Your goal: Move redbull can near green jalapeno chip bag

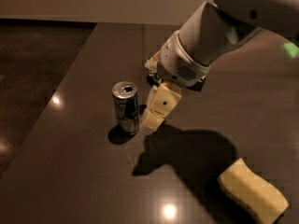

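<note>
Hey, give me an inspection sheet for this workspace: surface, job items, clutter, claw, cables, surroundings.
Surface: dark glossy table with light glints.
Job's things: redbull can upright on the table; green jalapeno chip bag beyond it, mostly hidden behind the arm.
Clutter: pale yellow sponge at the near edge, away from the can.
Grippers: claw low, close beside the can; contact unclear.
Cables: nothing seen.
Surroundings: dark floor beside the table, pale wall behind.

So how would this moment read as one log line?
gripper: close beside redbull can | redbull can: upright on table | green jalapeno chip bag: mostly hidden behind arm
</note>
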Robot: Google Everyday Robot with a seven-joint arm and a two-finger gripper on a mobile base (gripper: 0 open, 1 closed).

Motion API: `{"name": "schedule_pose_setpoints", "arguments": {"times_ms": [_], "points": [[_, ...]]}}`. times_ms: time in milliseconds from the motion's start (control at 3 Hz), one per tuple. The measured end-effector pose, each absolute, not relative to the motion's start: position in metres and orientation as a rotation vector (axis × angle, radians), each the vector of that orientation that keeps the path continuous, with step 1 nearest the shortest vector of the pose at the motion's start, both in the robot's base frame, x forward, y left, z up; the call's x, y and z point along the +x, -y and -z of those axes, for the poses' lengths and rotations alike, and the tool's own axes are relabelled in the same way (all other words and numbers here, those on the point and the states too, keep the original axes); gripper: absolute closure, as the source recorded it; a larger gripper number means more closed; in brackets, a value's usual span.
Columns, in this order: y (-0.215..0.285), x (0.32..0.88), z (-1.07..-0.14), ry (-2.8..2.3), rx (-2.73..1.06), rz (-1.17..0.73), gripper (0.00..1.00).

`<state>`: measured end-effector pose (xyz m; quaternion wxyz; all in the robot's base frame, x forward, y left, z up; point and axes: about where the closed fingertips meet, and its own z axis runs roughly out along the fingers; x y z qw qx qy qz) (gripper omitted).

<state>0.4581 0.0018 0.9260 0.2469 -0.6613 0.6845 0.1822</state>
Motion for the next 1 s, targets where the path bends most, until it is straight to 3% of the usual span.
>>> {"name": "schedule_pose_setpoints", "arguments": {"times_ms": [333, 667, 1000], "points": [[-0.025, 0.458, -0.921, -1.838, -1.824, -0.53, 0.0], [-0.045, 0.458, -0.914, -1.821, -1.85, -0.562, 0.06], [-0.053, 0.459, -0.91, -1.82, -1.858, -0.595, 0.18]]}}
